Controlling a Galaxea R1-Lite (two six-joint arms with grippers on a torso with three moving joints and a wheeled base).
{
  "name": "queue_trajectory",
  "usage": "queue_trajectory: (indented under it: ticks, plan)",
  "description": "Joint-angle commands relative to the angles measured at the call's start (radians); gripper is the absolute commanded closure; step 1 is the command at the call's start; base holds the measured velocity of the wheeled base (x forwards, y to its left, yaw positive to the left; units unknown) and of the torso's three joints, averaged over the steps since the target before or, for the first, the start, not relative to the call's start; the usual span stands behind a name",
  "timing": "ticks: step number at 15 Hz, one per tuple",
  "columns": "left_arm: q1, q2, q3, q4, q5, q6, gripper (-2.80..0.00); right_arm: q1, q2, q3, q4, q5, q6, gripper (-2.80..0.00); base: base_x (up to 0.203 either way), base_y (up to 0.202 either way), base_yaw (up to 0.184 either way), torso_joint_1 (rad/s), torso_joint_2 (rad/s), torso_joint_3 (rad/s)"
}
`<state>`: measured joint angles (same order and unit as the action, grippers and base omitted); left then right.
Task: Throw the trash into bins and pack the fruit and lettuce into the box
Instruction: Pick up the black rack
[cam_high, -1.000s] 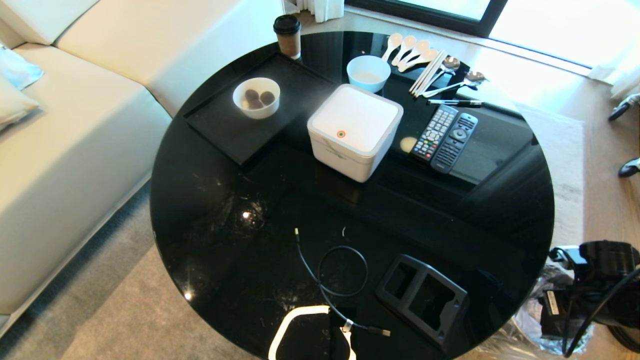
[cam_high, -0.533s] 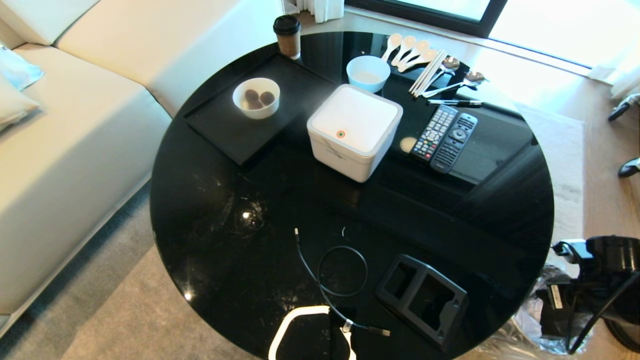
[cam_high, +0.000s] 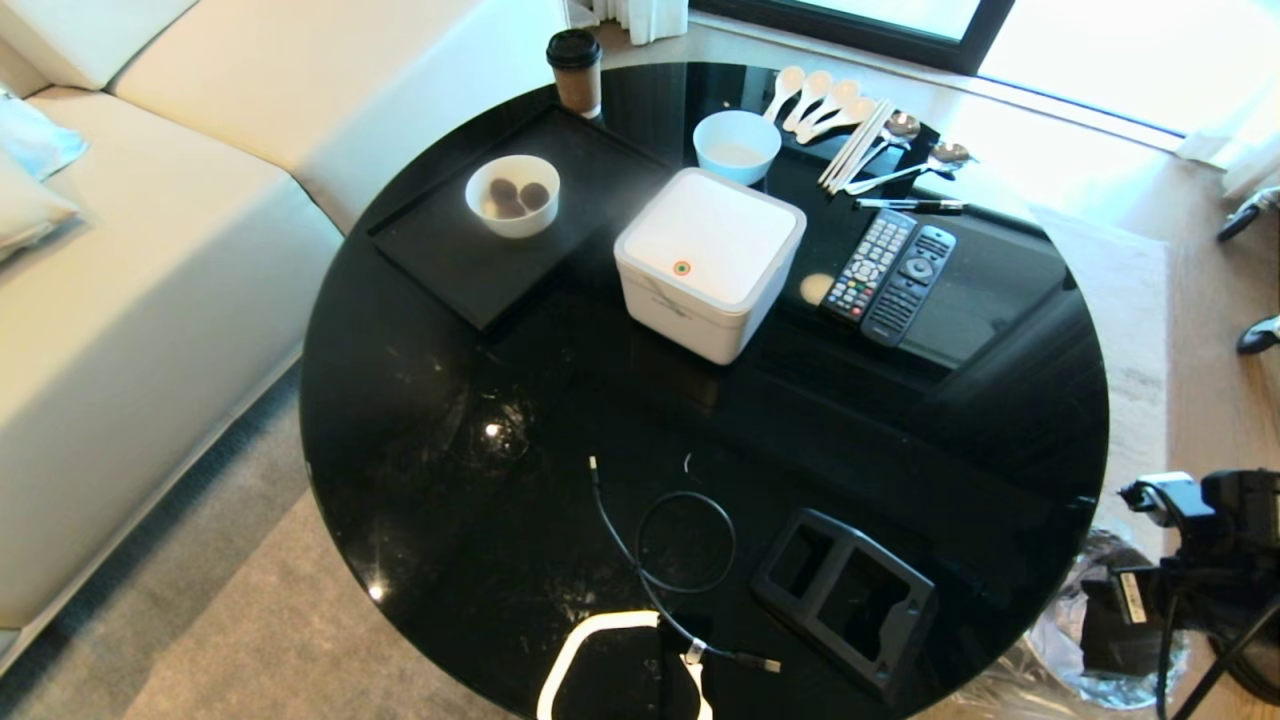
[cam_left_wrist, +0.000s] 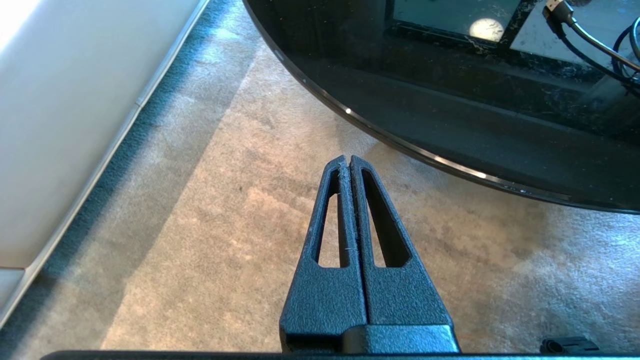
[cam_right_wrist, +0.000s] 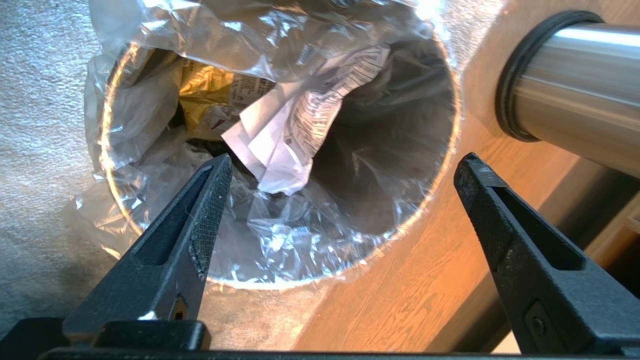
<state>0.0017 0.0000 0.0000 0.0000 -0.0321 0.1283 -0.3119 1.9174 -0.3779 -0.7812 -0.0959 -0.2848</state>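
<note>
Wrapper (cam_right_wrist: 210, 100) lies in bin (cam_right_wrist: 440, 165), apparently beneath parted right claw (cam_right_wrist: 345, 167)

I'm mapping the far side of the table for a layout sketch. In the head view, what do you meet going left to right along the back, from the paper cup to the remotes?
Coffee cup with black lid → empty white bowl, with the white box in front → spoons and chopsticks → two remote controls.
</note>
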Motion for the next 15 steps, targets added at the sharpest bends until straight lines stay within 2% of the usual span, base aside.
queue_trajectory:
  ticks: [1,4,6,7,8,15]
  plan:
    - [0.001,0.002,0.0,0.0,0.0,0.002,0.0,-0.008,-0.027,0.013,-0.002,-0.004,-0.004,-2.8,0.0,0.0,0.0,0.0,0.0,0.0]
    - [0.0,0.002,0.0,0.0,0.0,0.001,0.0,-0.045,-0.046,0.026,-0.003,-0.004,-0.014,-2.8,0.0,0.0,0.0,0.0,0.0,0.0]
    - [0.001,0.002,0.0,0.0,0.0,0.001,0.0,-0.093,-0.059,0.033,-0.006,-0.001,-0.06,-2.8,0.0,0.0,0.0,0.0,0.0,0.0]
    - [0.0,0.002,0.0,0.0,0.0,0.001,0.0,-0.116,-0.071,0.035,-0.006,0.001,-0.078,-2.58,0.0,0.0,0.0,0.0,0.0,0.0]
    - [0.0,0.002,0.0,0.0,0.0,0.001,0.0,-0.127,-0.085,0.034,-0.005,0.002,-0.081,0.0,0.0,0.0,0.0,0.0,0.0,0.0]
    - [0.0,0.0,0.0,0.0,0.0,0.001,0.0,-0.162,-0.259,0.026,-0.001,0.005,-0.081,0.0,0.0,0.0,0.0,0.0,0.0,0.0]
